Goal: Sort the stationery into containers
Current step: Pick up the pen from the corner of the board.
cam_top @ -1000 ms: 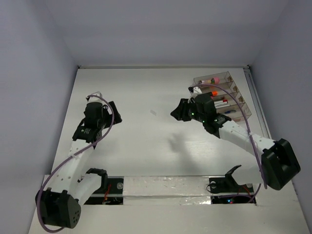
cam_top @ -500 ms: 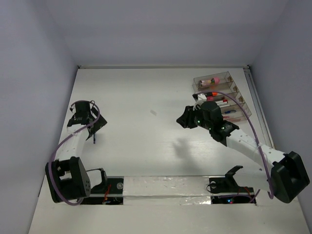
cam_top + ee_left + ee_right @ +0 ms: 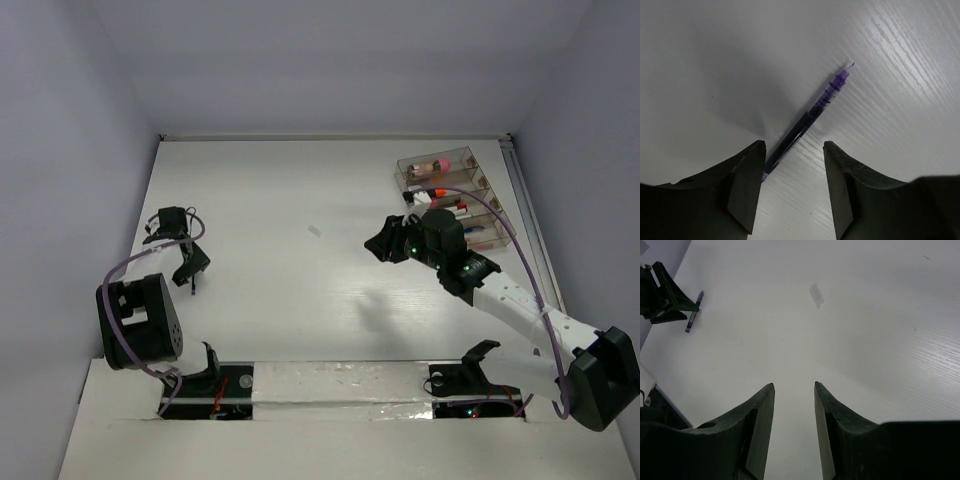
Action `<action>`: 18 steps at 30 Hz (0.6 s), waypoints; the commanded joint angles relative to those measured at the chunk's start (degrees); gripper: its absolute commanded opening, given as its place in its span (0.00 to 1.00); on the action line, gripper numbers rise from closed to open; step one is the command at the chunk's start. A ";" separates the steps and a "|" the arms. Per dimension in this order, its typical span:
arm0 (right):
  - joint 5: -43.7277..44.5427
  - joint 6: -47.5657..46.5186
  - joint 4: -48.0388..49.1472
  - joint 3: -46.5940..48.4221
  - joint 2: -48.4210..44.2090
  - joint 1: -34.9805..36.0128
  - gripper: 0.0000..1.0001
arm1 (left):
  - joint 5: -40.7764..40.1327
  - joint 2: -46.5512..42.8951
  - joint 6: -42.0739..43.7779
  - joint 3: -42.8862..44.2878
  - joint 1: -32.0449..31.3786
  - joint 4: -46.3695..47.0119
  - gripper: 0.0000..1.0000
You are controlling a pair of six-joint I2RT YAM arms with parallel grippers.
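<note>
At 9 o'clock on the bench [image 3: 300, 300], the left gripper [image 3: 792, 165] hangs with jaws released, astride a purple pen [image 3: 812, 112] lying flat. Toward 3 o'clock the right gripper [image 3: 794, 390] shows jaws parted, grasping nothing. At 1 o'clock, the 4-compartment organiser [image 3: 470, 155] holds a pink cylinder [image 3: 437, 163].

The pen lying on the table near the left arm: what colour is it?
The pen is purple, darker along its middle. The left wrist view shows it best.
</note>
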 commanded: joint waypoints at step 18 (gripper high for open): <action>-0.85 -0.63 4.25 -0.54 3.61 0.12 0.44 | 14.82 9.11 6.39 -0.73 -0.32 5.87 0.00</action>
